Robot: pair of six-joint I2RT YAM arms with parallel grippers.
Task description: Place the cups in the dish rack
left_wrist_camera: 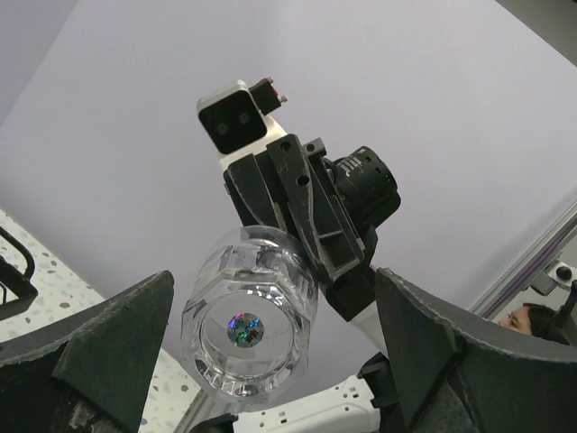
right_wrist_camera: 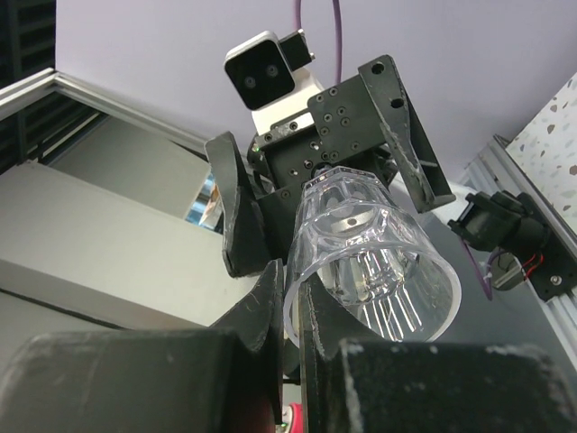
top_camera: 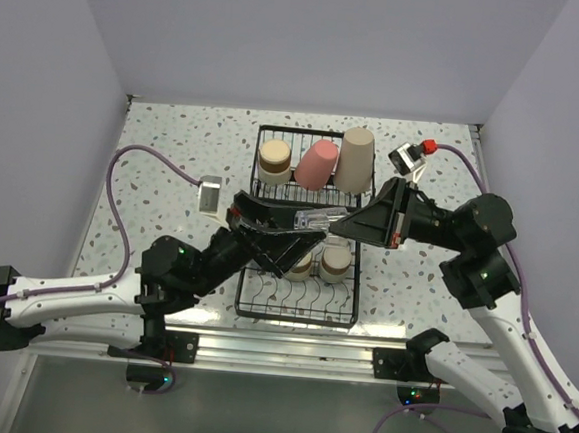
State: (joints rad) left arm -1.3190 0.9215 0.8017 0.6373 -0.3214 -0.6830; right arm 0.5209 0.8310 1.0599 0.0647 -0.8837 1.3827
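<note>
White arms (top_camera: 73, 288) with black joints (top_camera: 170, 267) (trailing purple cables (top_camera: 113, 178))

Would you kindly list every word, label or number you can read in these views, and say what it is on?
No text can be read in any view.
The glass has a small shiny sticker on its base: too small to read.
</note>
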